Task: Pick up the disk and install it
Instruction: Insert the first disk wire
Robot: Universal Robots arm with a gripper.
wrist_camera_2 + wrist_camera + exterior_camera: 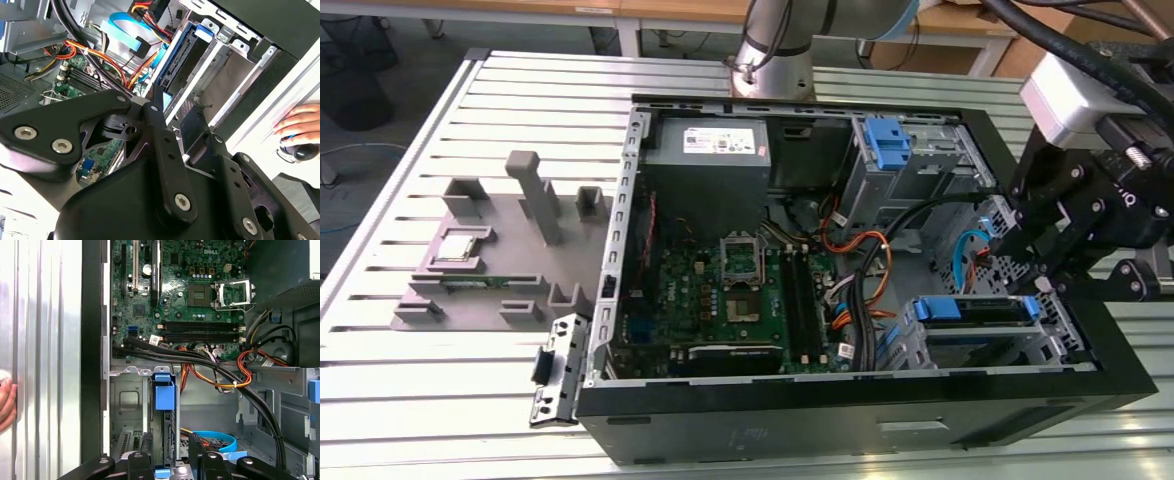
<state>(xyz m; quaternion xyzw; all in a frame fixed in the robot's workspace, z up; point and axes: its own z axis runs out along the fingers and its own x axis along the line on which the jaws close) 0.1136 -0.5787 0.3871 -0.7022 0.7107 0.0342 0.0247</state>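
While gripper (170, 462) hangs at drive cage (987, 350), near corner of computer case (854, 420) on exterior view's right: jaws flank disk (165, 390), standing edge-on in cage; pinching or free, cannot tell.
Risks: skewed disk could jam on cage rails; black cable bundle (160, 352) and orange wires (247, 372), close by, could snag; person's hand (300, 125) near case edge could be struck.
Writing: white label (707, 140) on power-supply box (707, 165), print too small; motherboard (190, 290) marking not transcribed.

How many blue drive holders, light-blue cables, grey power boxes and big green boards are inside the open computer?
Blue drive carriers: 2
Light-blue flat cable: 1
Grey power-supply box: 1
Green motherboard: 1
Total: 5
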